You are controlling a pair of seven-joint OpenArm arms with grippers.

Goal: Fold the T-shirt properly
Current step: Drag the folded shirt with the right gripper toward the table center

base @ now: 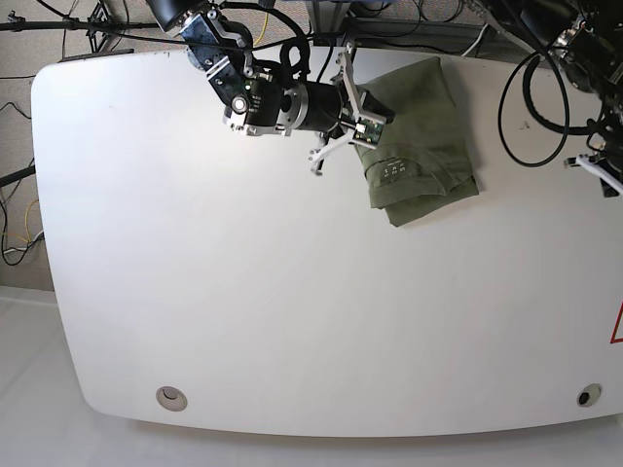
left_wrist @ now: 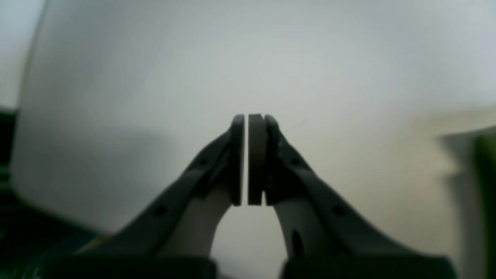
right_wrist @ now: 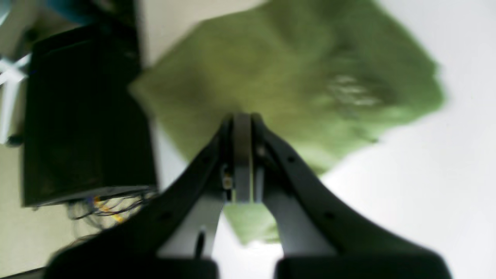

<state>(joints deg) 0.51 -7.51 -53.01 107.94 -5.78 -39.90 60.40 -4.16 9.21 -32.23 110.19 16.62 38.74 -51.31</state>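
Olive-green cloth is the largest spot of colour on the white table (base: 292,292): the T-shirt (base: 419,136) lies folded into a compact, roughly rectangular bundle near the table's far edge, toward the right side of the base view. A small pale printed label (base: 394,167) shows on its upper layer, near the front left of the bundle.

The right gripper (base: 365,122) is at the shirt's left edge, its arm reaching in from the far left of the base view. In the right wrist view its jaws are pressed together with no gap between them, and nothing is pinched there; the T-shirt (right_wrist: 279,77) spreads out beyond and beneath the fingertips (blurred, though the pale label (right_wrist: 350,95) can be made out). Whether the tips touch the fabric cannot be told. A black box (right_wrist: 81,116) with loose coloured wires (right_wrist: 104,209) at its lower edge stands to the left in that view.

The left gripper (left_wrist: 246,159) is also closed, with only a hairline slit between its pads (left_wrist: 255,159) and nothing between them. It hangs over bare white tabletop, well apart from the shirt, a green blur of which shows at the right edge of the left wrist view. Black cables (base: 531,97) loop over the table's far right corner.
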